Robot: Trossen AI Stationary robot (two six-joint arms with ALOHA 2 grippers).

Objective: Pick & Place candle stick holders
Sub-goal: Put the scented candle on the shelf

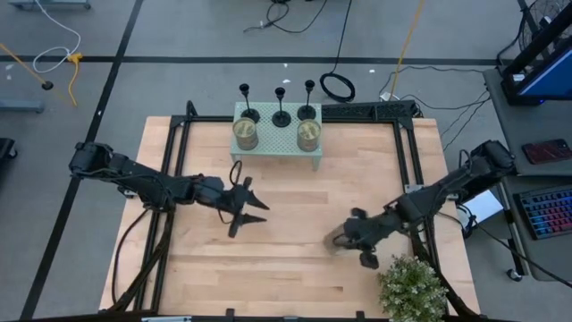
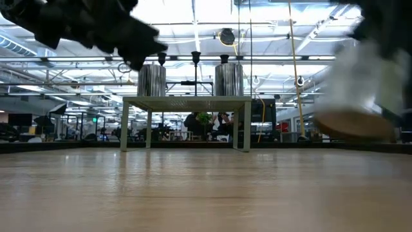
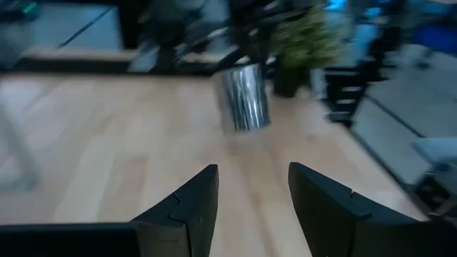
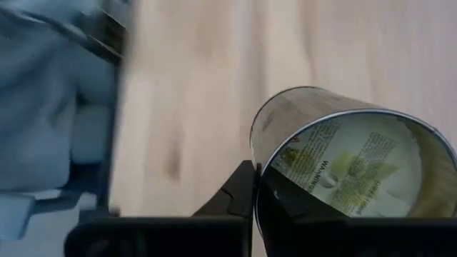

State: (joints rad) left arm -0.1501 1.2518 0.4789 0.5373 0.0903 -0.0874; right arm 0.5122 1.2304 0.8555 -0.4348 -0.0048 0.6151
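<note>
The three candle stick holders (image 1: 281,104) stand in a row along the back edge of the little green stand (image 1: 277,152) at the far side of the table (image 1: 286,250). Two round tins (image 1: 245,134) sit in front of them, so anything coming from the front has to get past the tins. That looks like the reason the right gripper (image 1: 350,238) has a third tin (image 4: 353,168) instead of a holder. In the right wrist view its fingers are closed on the wall of the tin, one inside the rim, and the tin hangs tilted above the wood near the potted plant (image 1: 413,288), well apart from the stand. I would guess the tin is being moved out of the way.

The left gripper (image 1: 243,207) hovers above the middle left of the table, in front of the stand and apart from it. Its fingers (image 3: 193,207) are partly open and hold nothing, and they point across the table toward the tin in the other arm. No holder has been touched, so the real task looks not yet begun.
</note>
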